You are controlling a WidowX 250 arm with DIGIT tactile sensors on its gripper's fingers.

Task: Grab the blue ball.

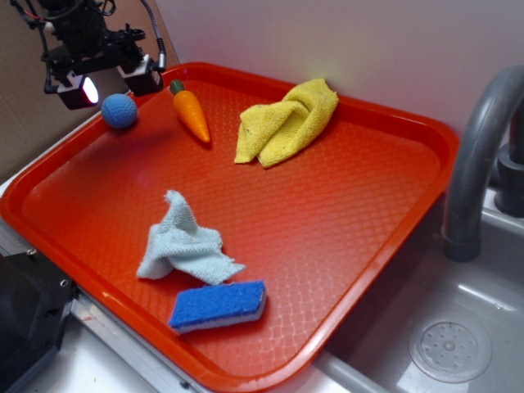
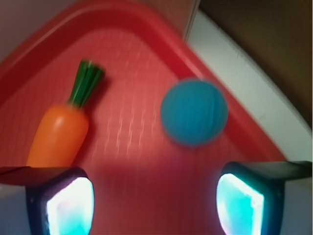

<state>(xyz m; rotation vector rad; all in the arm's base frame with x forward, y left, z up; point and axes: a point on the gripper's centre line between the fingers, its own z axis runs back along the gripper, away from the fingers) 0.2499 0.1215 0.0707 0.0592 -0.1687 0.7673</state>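
The blue ball [image 1: 119,110] lies in the far left corner of the red tray [image 1: 344,205], close to the rim. My gripper [image 1: 111,83] hangs just above and on the near side of it, open, with nothing between the fingers. In the wrist view the blue ball [image 2: 194,113] sits ahead of the gripper [image 2: 155,203], a little right of centre, apart from both glowing pads [image 2: 238,204]. The view is blurred.
A toy carrot [image 1: 191,114] lies right of the ball; in the wrist view the carrot [image 2: 61,129] is at left. A yellow cloth [image 1: 284,123], a pale blue cloth [image 1: 184,246] and a blue sponge [image 1: 219,304] rest on the tray. A grey faucet [image 1: 479,155] and sink [image 1: 450,344] stand at right.
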